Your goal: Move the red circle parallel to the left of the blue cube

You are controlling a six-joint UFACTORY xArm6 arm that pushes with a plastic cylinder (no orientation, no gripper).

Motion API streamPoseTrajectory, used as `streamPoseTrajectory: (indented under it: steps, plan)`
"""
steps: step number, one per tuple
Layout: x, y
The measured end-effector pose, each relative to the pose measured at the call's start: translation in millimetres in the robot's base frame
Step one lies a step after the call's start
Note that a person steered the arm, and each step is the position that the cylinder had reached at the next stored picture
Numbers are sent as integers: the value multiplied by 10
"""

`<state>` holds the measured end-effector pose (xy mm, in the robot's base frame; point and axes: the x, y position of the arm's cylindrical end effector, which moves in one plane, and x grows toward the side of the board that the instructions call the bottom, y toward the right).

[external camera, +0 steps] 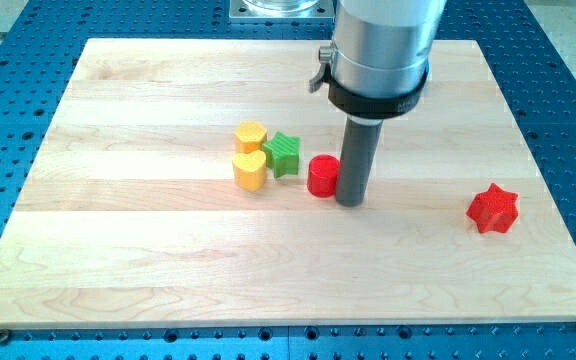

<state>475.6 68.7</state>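
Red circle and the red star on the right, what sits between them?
In the camera view, only my tip stands between them, right against the red circle on the view's right side. From there to the red star the wooden board is bare.

Pale wooden board [168, 260] on a blue perforated metal table [8, 100], under even, bright light.

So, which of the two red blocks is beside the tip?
The red circle, touching my tip on the view's left. The red star lies alone, far toward the view's right.
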Motion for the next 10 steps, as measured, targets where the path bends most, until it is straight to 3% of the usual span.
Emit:
streamPoseTrajectory:
  steps: [1,3,5,7,9,10]
  plan:
    - [-185,102]
    - [-63,5]
    - [-385,-47]
    - [78,-131]
    - [-761,-40]
    - [-530,-1]
